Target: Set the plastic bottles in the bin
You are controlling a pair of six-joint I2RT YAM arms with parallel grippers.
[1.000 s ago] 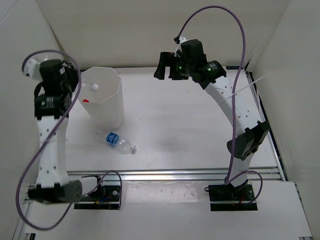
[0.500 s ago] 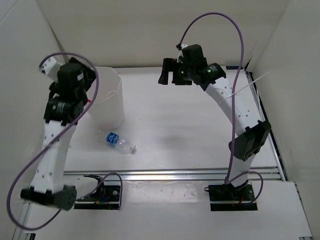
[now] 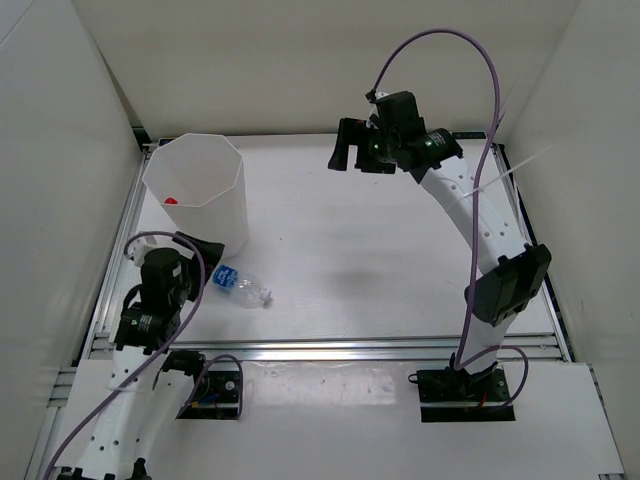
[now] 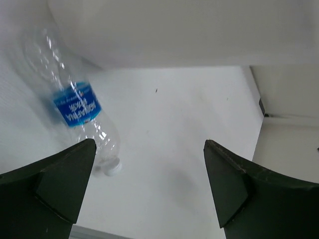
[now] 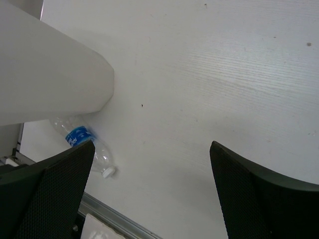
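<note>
With the left arm (image 3: 150, 310) folded low at the near-left corner, the left gripper (image 4: 149, 144) shows its two dark fingers spread wide with nothing between them. It hangs above the flat white table (image 3: 380, 260). In the top view this gripper sits just left of the bottle and does not touch it.

A silver metal rail (image 3: 380, 350) runs along the table's near edge.

Just beyond it is the small clear plastic bottle with the blue label (image 3: 238, 283). It lies on its side on the table, white cap toward the near right and base toward the bin. The left wrist view shows it left of centre, its cap end showing between the fingertips, beside the left finger. Its base end is right by the foot of the bin; I cannot tell whether they touch.

Behind the bottle stands the tall white translucent plastic bin with the octagonal rim (image 3: 235, 175), upright at the left side of the table. A small red patch (image 3: 170, 201) shows inside it, too small to identify. No other bottle can be made out.

Farthest back, the right arm (image 3: 470, 210) reaches up and over toward the middle rear. The right gripper (image 5: 152, 144) is held high above the table, its black fingers wide apart and holding nothing. Its camera looks down on bare table, with the bin wall and the bottle at the left.
</note>
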